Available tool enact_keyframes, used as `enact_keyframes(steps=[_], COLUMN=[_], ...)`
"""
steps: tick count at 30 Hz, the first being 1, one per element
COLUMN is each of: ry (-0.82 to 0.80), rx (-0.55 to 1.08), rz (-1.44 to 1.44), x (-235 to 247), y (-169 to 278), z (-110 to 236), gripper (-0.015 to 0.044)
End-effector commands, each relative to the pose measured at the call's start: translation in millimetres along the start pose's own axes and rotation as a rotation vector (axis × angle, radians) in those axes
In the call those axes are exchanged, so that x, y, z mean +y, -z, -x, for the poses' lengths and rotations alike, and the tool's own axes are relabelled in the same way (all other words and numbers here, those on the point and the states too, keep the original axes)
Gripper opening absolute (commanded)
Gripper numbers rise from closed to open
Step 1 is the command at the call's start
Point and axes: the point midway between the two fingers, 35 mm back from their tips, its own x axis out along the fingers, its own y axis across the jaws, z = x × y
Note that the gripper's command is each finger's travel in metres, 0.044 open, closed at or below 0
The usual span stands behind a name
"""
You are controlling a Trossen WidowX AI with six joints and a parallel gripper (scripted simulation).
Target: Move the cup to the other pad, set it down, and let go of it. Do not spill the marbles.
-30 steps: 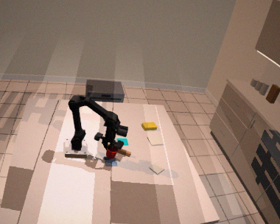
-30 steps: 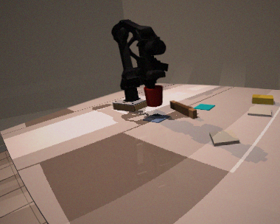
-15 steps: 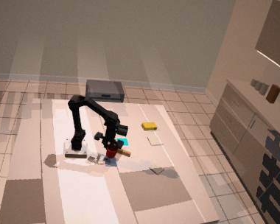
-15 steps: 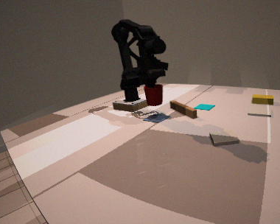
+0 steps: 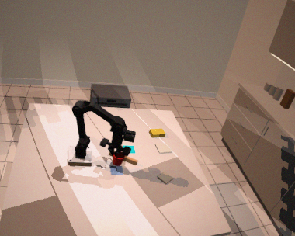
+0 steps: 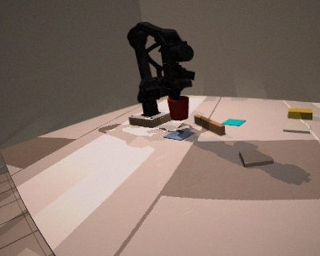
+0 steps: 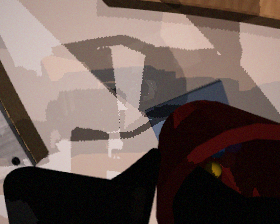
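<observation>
A red cup (image 5: pixel 117 159) (image 6: pixel 178 109) (image 7: pixel 217 145) hangs upright a little above the blue pad (image 5: pixel 116 171) (image 6: pixel 179 135) (image 7: pixel 189 102). My gripper (image 5: pixel 116 154) (image 6: pixel 175 93) (image 7: pixel 164 157) is shut on the cup's rim from above. In the wrist view a yellow marble (image 7: pixel 214 169) shows inside the cup; the other marbles are in shadow. The teal pad (image 5: pixel 129 149) (image 6: pixel 233 122) lies a short way beyond. A wooden block (image 5: pixel 131 160) (image 6: pixel 209 125) (image 7: pixel 227 6) lies between the two pads.
A yellow block (image 5: pixel 157 133) (image 6: pixel 300 113), a beige tile (image 5: pixel 163 148) (image 6: pixel 297 126) and a grey tile (image 5: pixel 165 178) (image 6: pixel 255 158) lie to the right. A dark box (image 5: pixel 110 95) stands behind the arm. Cabinets (image 5: pixel 255 136) line the right wall.
</observation>
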Motion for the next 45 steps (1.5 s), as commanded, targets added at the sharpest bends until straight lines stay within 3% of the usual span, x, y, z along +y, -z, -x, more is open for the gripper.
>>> enact_keyframes(steps=[1, 45], ry=[0.005, 0.006], rx=[0.002, -0.002], rz=[-0.002, -0.004], x=[-1.3, -1.3], y=[-5.9, -86.5], z=[0.6, 1.1], gripper=[0.0, 0.0])
